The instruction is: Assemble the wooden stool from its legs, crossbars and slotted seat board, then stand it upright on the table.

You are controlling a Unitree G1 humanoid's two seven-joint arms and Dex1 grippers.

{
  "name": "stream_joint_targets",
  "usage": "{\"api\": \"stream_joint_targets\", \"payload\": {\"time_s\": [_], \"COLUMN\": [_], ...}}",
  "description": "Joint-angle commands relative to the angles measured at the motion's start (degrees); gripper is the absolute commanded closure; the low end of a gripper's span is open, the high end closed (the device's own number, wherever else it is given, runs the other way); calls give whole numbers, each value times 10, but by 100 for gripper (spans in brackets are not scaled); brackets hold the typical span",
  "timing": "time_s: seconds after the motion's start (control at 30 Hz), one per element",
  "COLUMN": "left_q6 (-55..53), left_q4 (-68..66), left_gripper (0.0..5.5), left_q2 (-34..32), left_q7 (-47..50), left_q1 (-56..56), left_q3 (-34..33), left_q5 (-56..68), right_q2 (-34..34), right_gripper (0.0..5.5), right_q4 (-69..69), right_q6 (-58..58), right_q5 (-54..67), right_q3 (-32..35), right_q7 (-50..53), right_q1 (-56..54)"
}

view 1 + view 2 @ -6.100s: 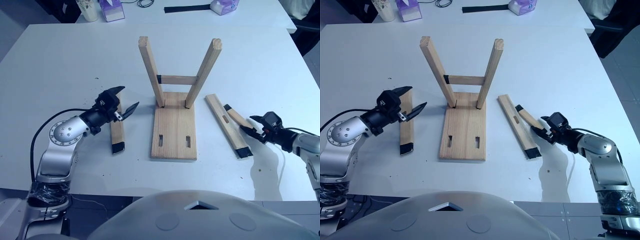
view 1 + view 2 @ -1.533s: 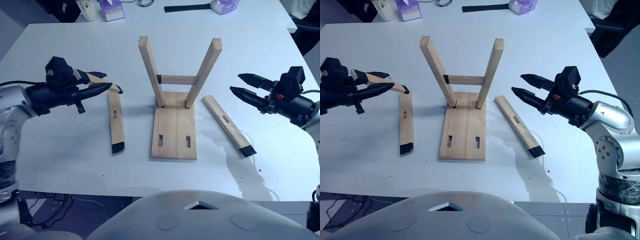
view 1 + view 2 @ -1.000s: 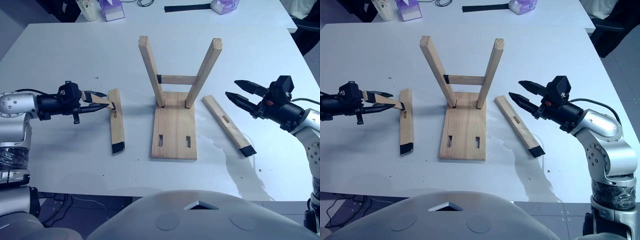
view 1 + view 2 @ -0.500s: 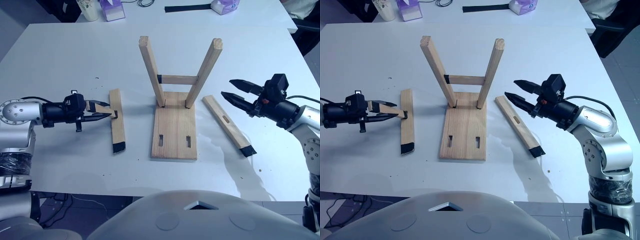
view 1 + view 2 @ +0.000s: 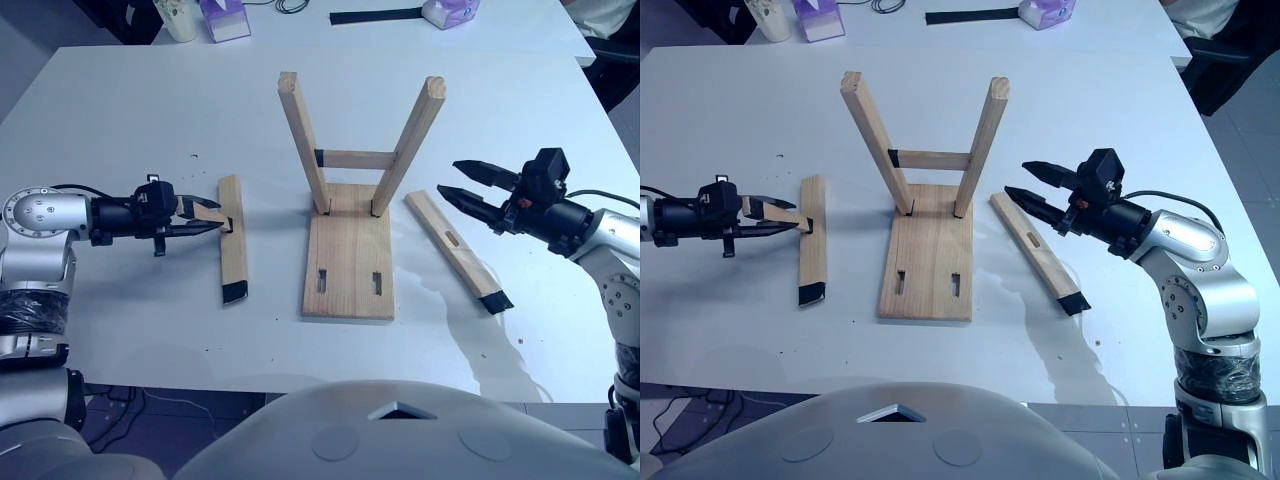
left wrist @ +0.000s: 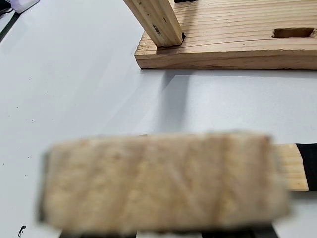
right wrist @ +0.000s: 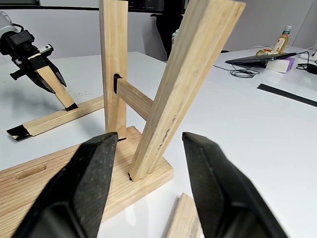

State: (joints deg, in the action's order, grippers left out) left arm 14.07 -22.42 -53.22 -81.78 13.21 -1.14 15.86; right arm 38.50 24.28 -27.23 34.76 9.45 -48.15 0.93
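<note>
A white counter carries the seat board, lying flat with standing legs slotted in. From the head, the left gripper is clamped on a crossbar whose tip meets a loose leg at its slot. The right gripper hangs part open, empty, above a second loose leg. Left wrist: the crossbar looks light, stiff and smooth, best pinched on its flat faces. Right wrist: fingers parted before the standing legs.

No lettering, number or sign can be read anywhere. The purple box and the cup at the upper left of the frame carry markings too small to make out.
</note>
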Motion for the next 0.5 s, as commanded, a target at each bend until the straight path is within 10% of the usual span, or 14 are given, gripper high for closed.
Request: {"api": "stream_joint_targets", "payload": {"time_s": [0.03, 0.5], "left_q6": [-85, -126], "left_q4": [21, 37], "left_gripper": [420, 420], "left_q2": [-10, -17], "left_q7": [-56, -77], "left_q1": [-11, 30], "left_q3": [33, 122], "left_q5": [12, -48], "right_q2": [6, 1], "right_gripper": [310, 310], "right_q4": [2, 2], "right_q6": [7, 11], "right_q5": [-12, -26], "right_q3": [-10, -25], "right_q7": [-4, -6], "right_q1": [-6, -14]}}
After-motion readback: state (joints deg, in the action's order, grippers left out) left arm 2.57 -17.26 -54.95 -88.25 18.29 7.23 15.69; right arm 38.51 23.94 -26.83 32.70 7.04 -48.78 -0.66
